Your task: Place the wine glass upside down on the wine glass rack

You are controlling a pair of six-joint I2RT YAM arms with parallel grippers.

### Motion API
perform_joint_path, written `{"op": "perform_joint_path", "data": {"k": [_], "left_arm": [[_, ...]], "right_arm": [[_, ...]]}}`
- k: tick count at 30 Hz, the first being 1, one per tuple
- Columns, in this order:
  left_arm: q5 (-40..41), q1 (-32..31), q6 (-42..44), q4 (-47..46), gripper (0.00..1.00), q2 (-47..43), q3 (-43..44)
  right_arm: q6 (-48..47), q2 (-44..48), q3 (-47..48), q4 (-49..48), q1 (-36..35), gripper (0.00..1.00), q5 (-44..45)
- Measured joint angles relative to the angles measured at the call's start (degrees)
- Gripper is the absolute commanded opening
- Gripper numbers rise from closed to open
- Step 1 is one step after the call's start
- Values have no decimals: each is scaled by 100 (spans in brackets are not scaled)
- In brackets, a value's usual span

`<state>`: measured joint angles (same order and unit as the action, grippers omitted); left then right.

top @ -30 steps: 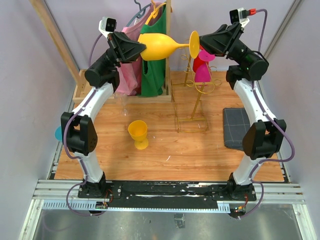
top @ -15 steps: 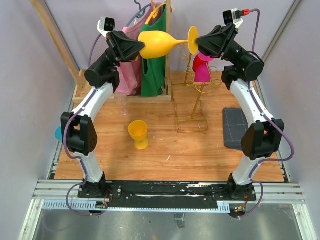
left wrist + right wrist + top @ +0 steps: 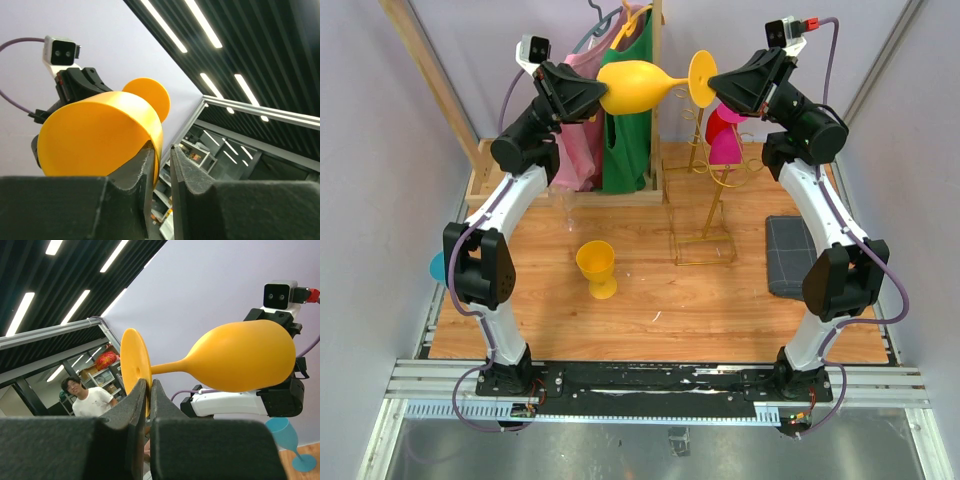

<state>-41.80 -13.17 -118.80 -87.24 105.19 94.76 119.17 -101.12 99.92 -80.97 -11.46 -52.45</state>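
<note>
Wood-grain bench (image 3: 650, 300), pale purple walls on three sides.

Wine glass (image 3: 632, 87): yellow, on its side in the air above the far edge. It is strung between the two arms, bowl to the left, foot to the right.

Left gripper (image 3: 603, 98) sits at the bowl's mouth, right gripper (image 3: 712, 88) at the foot. The top view hides the fingertips.

Left wrist view: fingers (image 3: 135, 172) drawn to a narrow slot with the bowl's rim wall loose in it.

Right wrist view: fingers (image 3: 131, 405) all but together, clamped on the edge of the foot disc.

Wine glass rack (image 3: 712, 212): gold wire, standing on the bench toward the far right, below the glass and well apart from it. Pink glasses (image 3: 725, 135) hang on it.

Blue glass (image 3: 287, 437): upright on the wood in the right wrist view. From above it is half hidden behind the left arm at the left edge.
</note>
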Motion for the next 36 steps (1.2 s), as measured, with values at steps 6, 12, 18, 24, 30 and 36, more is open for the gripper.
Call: {"op": "perform_joint_path", "data": {"k": [6,12,18,24,30,36], "left_arm": [[-70,2,0,-2,52,4,-243],[-271,74,0,0,55,-116,-649],[-439,284,0,-2,55,-308,-863],[-570,402,0,-7,54,-525,-1097],[-658,404,0,-7,54,-562,-1187],[-691,404,0,-9,54,-562,-1196]], "right_arm": [[0,13,0,-17,2,1,-4],[17,13,0,-22,39,1,4],[107,13,2,-66,236,1,92],[-190,229,-160,254,894,1,162],[-1436,1167,-721,1543,1574,1,-9],[-3316,1934,-796,3425,1910,1,-212]]}}
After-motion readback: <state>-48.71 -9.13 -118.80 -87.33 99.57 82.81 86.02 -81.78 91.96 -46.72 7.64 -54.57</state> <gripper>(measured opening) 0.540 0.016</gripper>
